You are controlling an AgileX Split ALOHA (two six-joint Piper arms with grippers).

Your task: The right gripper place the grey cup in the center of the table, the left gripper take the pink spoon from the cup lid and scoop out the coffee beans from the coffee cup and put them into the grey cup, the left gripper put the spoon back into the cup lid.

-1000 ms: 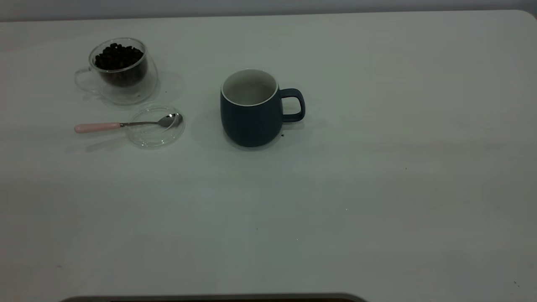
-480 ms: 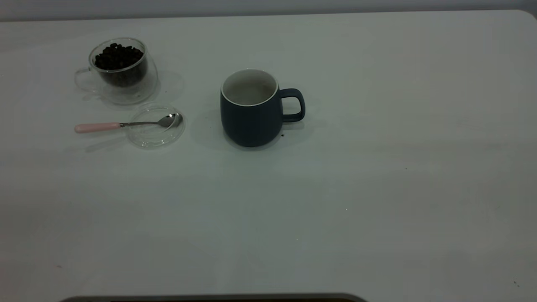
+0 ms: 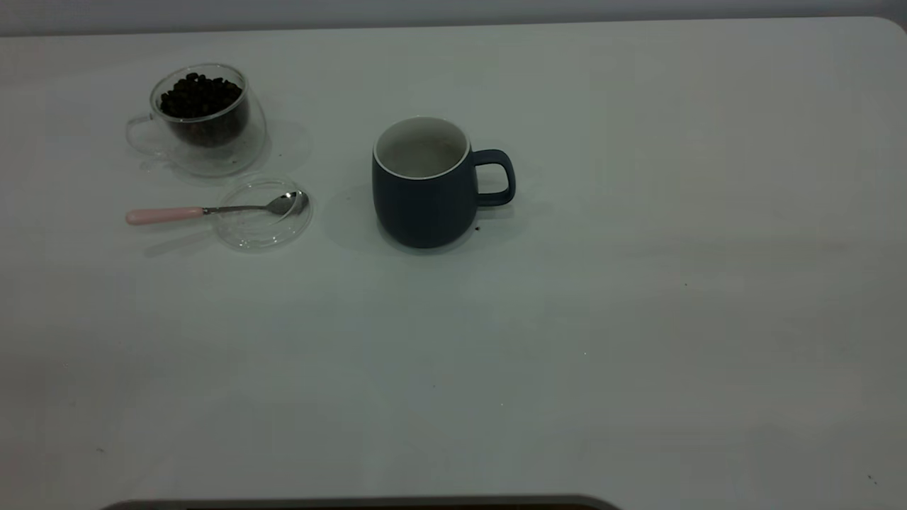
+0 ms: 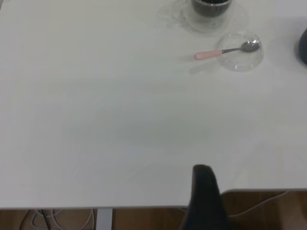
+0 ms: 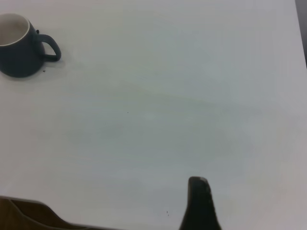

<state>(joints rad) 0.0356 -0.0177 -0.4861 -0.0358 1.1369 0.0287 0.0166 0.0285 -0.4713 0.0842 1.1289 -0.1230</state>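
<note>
1. Your left gripper (image 4: pixel 204 191) is hanging back at the table (image 3: pixel 638 319) edge; can't tell whether it's apart or closed. Same with your right gripper (image 5: pixel 199 201).
2. Your grey cup (image 3: pixel 425 185) is sitting mid-table, matte blue-grey, off-white inside.
3. Your pink spoon (image 3: pixel 212 210) is lying with its bowl in the cup lid (image 3: pixel 263 214), just beside the coffee cup (image 3: pixel 202 117) holding the coffee beans (image 3: pixel 200 95).

change: none visible | objects, arms: no shift seen

pink spoon (image 3: pixel 212 210) bowl resting in cup lid (image 3: pixel 263 214)
</note>
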